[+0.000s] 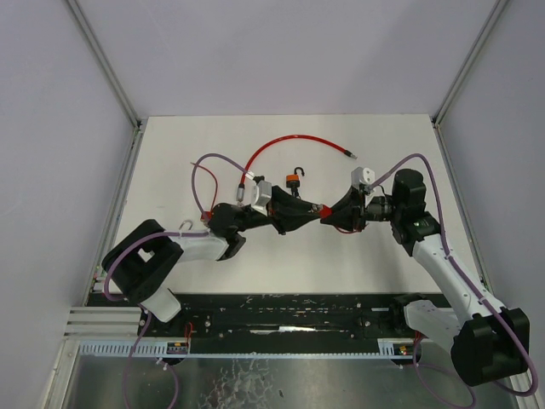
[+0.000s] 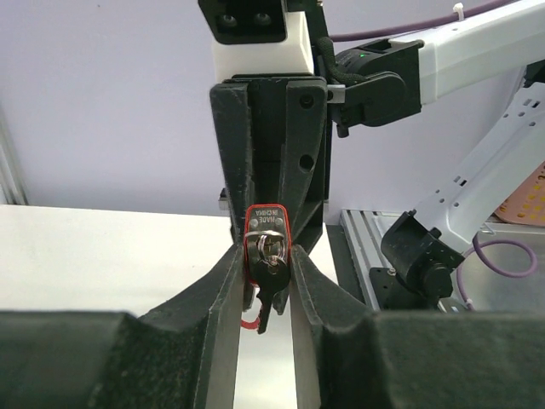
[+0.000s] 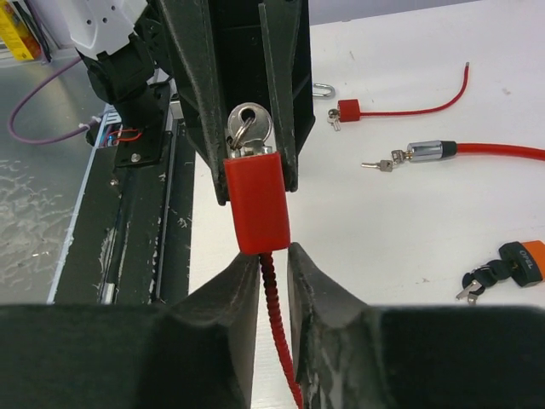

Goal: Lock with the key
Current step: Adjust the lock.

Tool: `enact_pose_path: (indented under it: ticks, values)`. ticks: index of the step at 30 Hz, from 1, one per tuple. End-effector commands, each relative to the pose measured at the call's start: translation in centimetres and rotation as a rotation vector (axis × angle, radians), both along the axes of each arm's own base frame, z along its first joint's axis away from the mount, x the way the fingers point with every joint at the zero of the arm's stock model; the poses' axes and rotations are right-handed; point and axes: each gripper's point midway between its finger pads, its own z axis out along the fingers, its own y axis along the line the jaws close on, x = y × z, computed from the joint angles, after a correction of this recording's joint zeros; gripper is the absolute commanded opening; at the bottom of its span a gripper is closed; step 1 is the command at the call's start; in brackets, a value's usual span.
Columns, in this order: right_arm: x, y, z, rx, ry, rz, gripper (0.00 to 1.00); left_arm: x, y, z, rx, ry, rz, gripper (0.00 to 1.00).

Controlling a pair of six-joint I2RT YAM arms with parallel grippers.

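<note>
A small red lock (image 3: 257,203) hangs between the two grippers, high above the table. At its top end is a silver key on a ring (image 3: 248,122). From the left wrist, a dark spare key (image 2: 267,285) dangles from that ring. My left gripper (image 2: 268,256) is shut on the lock's key end (image 2: 265,223). A red cable (image 3: 277,324) runs out of the lock's other end. My right gripper (image 3: 274,256) straddles that cable just below the lock body, narrowly open, with a gap on one side. From above, both grippers meet at the lock (image 1: 326,211).
On the white table lie a second red padlock with a thin cable (image 3: 347,110), a red cable lock with a silver head and keys (image 3: 426,151), and an orange padlock with keys (image 3: 519,262). The long red cable (image 1: 298,138) arcs across the back of the table.
</note>
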Motion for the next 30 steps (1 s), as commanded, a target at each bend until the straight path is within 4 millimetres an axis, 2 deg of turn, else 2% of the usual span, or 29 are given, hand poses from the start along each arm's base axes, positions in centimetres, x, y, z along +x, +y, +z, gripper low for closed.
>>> enact_pose_path:
  ticks: [1,8,11,12,14,19,24,30]
  values:
    - [0.1,0.4,1.0,0.017,-0.055,0.011,0.20,-0.3,0.5,2.4,-0.078,-0.056,0.005,0.00]
    - [-0.4,0.5,1.6,0.025,-0.059,0.045,0.01,-0.2,0.4,2.5,-0.080,-0.037,-0.008,0.00]
    - [-0.7,0.5,2.5,0.030,-0.047,0.057,0.00,-0.1,0.4,2.7,-0.089,-0.013,-0.009,0.01]
    - [-0.8,0.5,2.8,0.032,-0.046,0.063,0.00,-0.1,0.5,2.7,-0.091,-0.001,-0.013,0.04]
    - [-1.0,0.4,3.4,0.040,-0.040,0.072,0.00,0.2,0.8,3.0,-0.102,0.037,-0.013,0.24]
    - [-1.2,-0.1,4.6,0.072,-0.023,0.081,0.00,0.4,1.2,3.6,-0.124,0.101,-0.024,0.54]
    - [-1.3,-0.1,4.7,0.075,-0.020,0.087,0.00,0.9,1.2,3.9,-0.151,0.170,-0.022,0.67]
    - [-1.3,-0.1,4.5,0.079,-0.013,0.090,0.00,1.3,0.8,4.1,-0.176,0.202,-0.004,0.69]
